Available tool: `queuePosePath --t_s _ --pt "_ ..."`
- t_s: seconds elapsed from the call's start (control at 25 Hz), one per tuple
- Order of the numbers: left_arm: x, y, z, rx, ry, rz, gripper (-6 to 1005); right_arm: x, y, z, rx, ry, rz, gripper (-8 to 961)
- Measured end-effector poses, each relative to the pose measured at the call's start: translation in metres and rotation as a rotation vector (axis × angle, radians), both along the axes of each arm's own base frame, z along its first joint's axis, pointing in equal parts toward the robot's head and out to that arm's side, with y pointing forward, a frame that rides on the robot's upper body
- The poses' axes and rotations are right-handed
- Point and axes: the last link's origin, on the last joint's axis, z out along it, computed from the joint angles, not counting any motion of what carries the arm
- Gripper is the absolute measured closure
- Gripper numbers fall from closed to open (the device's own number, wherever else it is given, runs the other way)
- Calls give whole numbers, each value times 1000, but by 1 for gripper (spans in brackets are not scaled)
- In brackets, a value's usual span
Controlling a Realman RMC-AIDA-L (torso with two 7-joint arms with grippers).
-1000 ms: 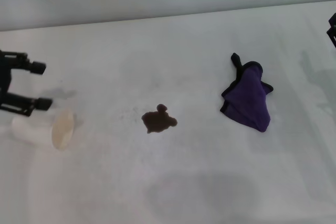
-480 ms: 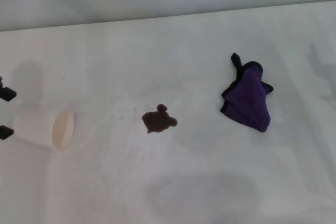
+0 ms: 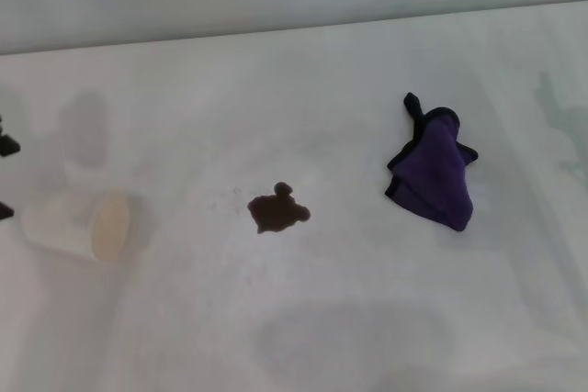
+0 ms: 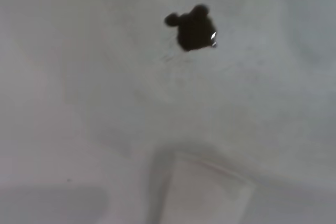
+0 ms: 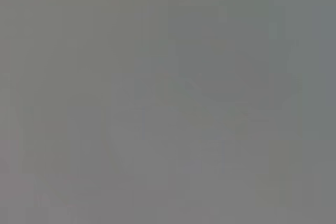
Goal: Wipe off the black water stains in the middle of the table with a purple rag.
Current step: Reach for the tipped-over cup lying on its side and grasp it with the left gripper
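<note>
The black water stain [image 3: 277,210] is a dark brown lobed blot near the middle of the white table [image 3: 303,309]. It also shows in the left wrist view [image 4: 193,27]. The purple rag [image 3: 434,168] lies crumpled to the right of the stain, black edging and tab at its far end, with nothing touching it. Only two black tips of my left gripper [image 3: 3,178] show at the head view's left edge, spread apart and empty, beside the cup. My right gripper is out of view, and the right wrist view is plain grey.
A cream cup [image 3: 81,224] lies on its side at the left, mouth toward the stain. It also shows in the left wrist view [image 4: 202,192]. The table's far edge [image 3: 294,32] meets a pale wall.
My left gripper has drawn back to the left, almost out of the head view. My right gripper, at the right edge a second ago, has left the view. Stain, rag and cup have not moved.
</note>
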Motion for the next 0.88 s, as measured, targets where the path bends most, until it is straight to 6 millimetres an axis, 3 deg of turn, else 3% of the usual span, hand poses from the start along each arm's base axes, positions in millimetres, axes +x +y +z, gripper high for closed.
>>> queuePosePath --t_s 0.24,0.48,0.88 --pt "3 3 -13 -15 113 -108 125 0 -2 -3 -4 12 -3 118" --pt "5 6 -14 -10 116 -130 126 -6 -1 -3 4 13 26 118" --pt "-6 9 -24 24 34 -196 125 3 -10 -2 13 45 -3 117"
